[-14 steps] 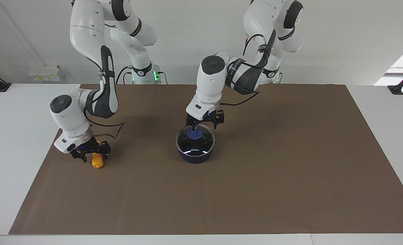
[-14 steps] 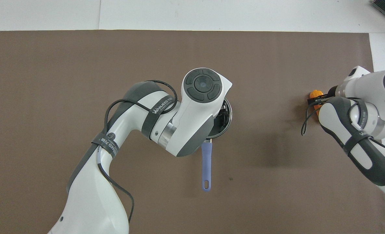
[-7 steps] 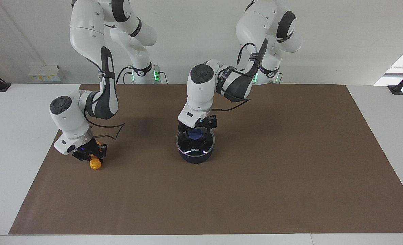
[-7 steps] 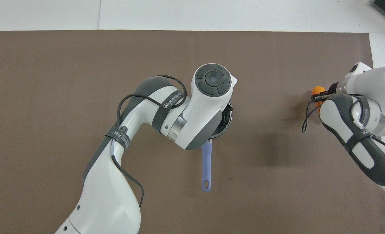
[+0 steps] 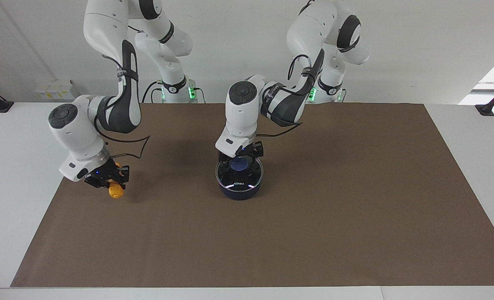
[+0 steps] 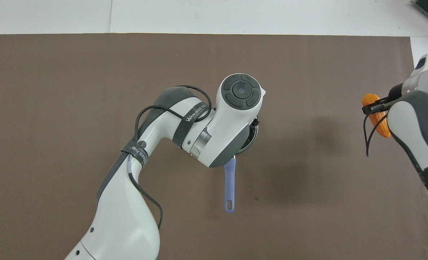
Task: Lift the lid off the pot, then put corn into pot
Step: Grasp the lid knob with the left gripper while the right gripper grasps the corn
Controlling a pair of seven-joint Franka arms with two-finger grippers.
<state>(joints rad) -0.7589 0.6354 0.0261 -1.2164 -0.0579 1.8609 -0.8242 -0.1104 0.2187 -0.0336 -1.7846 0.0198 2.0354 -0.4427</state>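
The lid (image 5: 239, 173) sits on the pot (image 5: 240, 191) mid-mat, and the left gripper (image 5: 240, 157) is right down over its blue knob (image 5: 238, 166); from here I cannot tell whether those fingers have closed. So it's the lid-lifting step in hand, by my reading. Next it calls for a firm pinch on the knob and a straight lift clear of the rim. Over at the right arm's end, the right gripper (image 5: 107, 181) is clamped on the corn (image 5: 115, 191), held up off the brown mat (image 5: 313, 233) (ready before the pot is even open). White lettering on the lid reads something like "KONKA"; the left arm's strap (image 6: 194, 112) says "WANJEED".
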